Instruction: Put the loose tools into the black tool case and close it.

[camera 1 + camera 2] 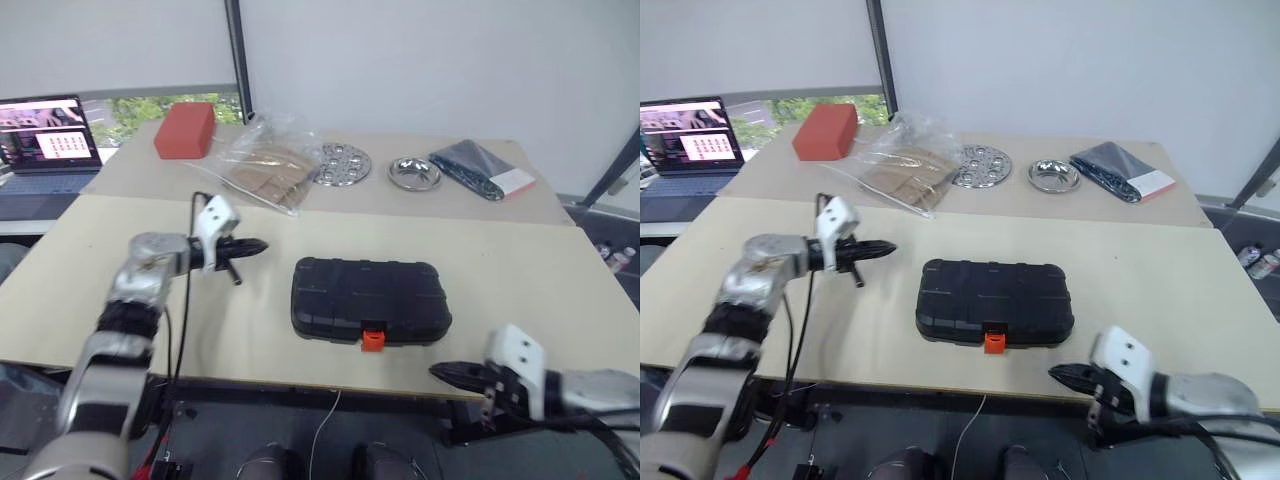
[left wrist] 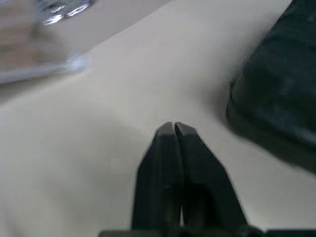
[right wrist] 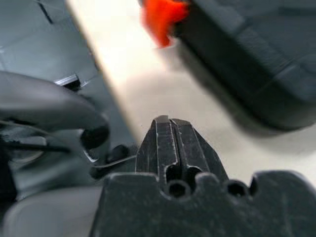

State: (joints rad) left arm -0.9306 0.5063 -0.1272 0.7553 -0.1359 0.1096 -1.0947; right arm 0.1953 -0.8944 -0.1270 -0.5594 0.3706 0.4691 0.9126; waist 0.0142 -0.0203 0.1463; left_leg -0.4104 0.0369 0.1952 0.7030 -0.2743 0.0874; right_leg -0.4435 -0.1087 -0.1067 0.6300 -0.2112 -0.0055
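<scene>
Black tool case (image 1: 370,300): closed, lying flat near the front edge of the front table (image 1: 120,300), ribbed shell upward, orange latch (image 1: 372,340) on its near side facing the robot. No loose tools to be seen on the table.

Left gripper (image 1: 258,246): fingers pressed together, empty, hovering over bare tabletop just to the left of the case and apart from it, pointing toward it. In the left wrist view the closed tips (image 2: 174,129) sit above the table with the case corner (image 2: 276,94) beside them.

Right gripper (image 1: 440,373): fingers pressed together, empty, at the table's front edge, beyond the case's near right corner, not touching it. In the right wrist view the closed tips (image 3: 170,126) lie at the table edge, the latch (image 3: 163,19) and case wall ahead.

Rear table (image 1: 590,212), 6 items: red box (image 1: 185,130) at left; clear plastic bag (image 1: 265,160) with brown contents; perforated metal disc (image 1: 342,164); metal bowl (image 1: 415,174); dark folded pouch (image 1: 475,165) at right with a white and red card (image 1: 515,182) at its end.

Far left: open laptop (image 1: 45,140), screen lit.

Nothing lies between either gripper and the case.
</scene>
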